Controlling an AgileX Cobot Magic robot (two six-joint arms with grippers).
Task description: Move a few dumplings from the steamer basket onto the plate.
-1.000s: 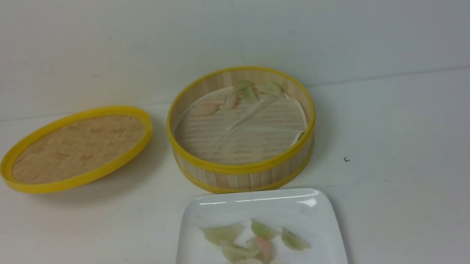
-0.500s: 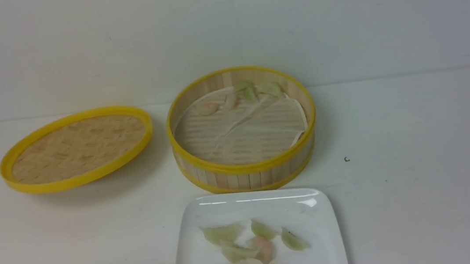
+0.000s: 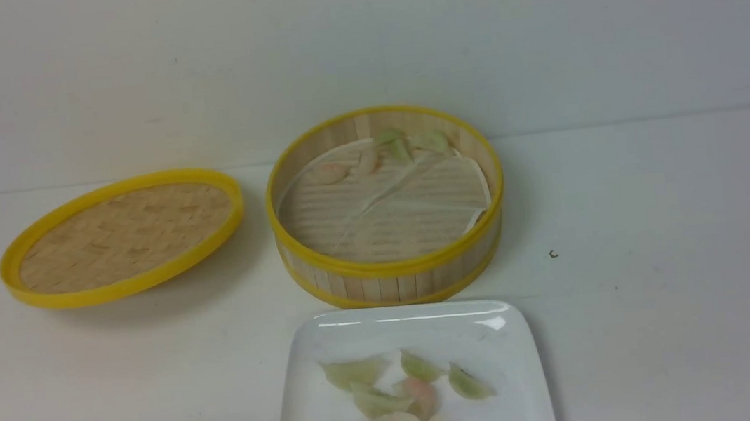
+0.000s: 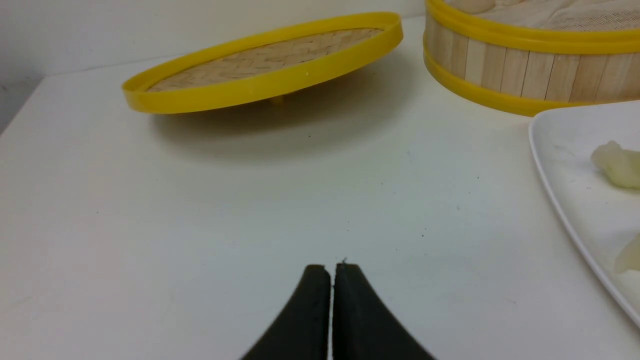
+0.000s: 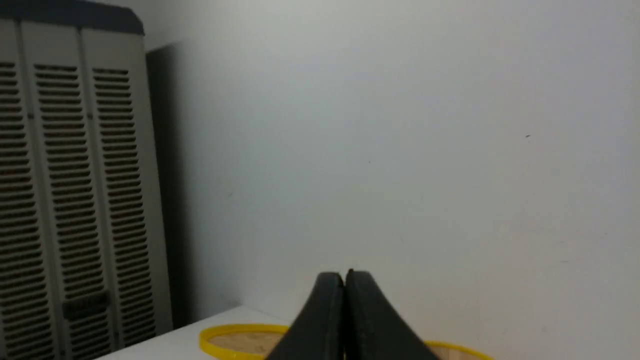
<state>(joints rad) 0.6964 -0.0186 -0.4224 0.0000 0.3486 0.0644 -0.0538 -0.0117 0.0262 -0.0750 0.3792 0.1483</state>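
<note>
Dumplings point(image 3: 387, 407) heaped on plate point(image 3: 312, 401) in front view; pressed-together, empty end effectors point(image 4: 332, 270) only in wrist views

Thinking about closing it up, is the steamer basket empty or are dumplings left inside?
Not empty: a few dumplings lie along the far wall of the steamer basket.

Laboratory or test-room setting rather than a working kitchen. A bare white table point(image 3: 677, 317) stands against a plain, unadorned pale wall point(image 3: 355, 36), and a grey louvred metal cabinet point(image 5: 65, 200) stands well off to one side of the closed right jaws. The only kitchen items, a bamboo steamer basket point(image 3: 394, 282), its woven lid point(image 3: 120, 236) and a white plate point(image 3: 402, 324) of dumplings point(image 3: 387, 414), are laid out as props ahead of the closed left jaws.
</note>
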